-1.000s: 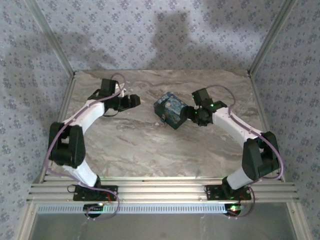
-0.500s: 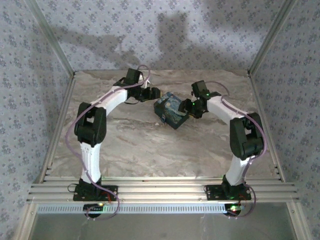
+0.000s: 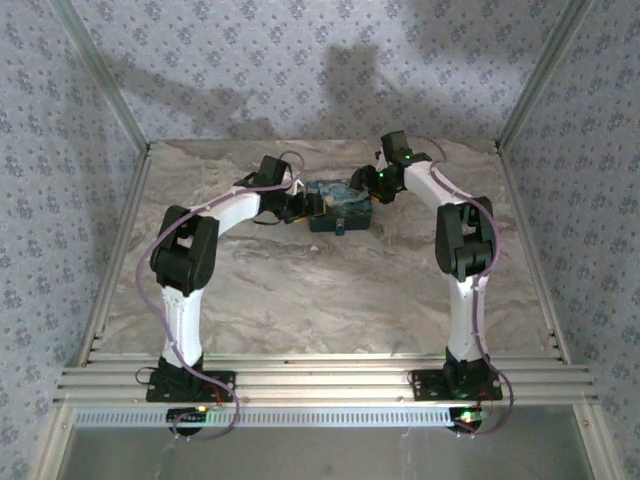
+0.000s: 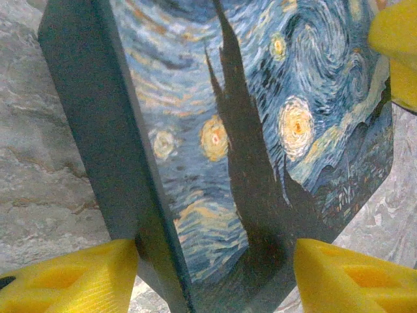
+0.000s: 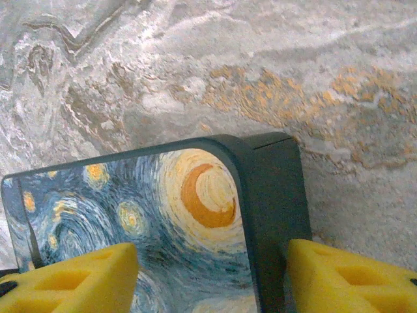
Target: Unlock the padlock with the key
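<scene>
A flat dark box (image 3: 338, 208) printed with a swirling starry-night painting lies at the back middle of the marble table. No padlock or key can be made out; a small dark piece (image 3: 342, 229) juts from the box's near edge. My left gripper (image 3: 308, 205) is open and straddles the box's left corner (image 4: 247, 130), yellow fingers (image 4: 71, 277) on either side. My right gripper (image 3: 366, 188) is open over the box's right corner (image 5: 163, 215), one finger (image 5: 345, 274) against its dark side. Its yellow finger (image 4: 397, 52) also shows in the left wrist view.
The marble tabletop (image 3: 300, 290) stretches bare toward the arm bases. Patterned walls and slanted metal posts (image 3: 120, 110) close in the back and sides. An aluminium rail (image 3: 320, 385) runs along the near edge.
Both arms swung in toward the back centre. The box shifted farther back and turned square to the table. The left gripper, away from the box before, now straddles its left corner.
</scene>
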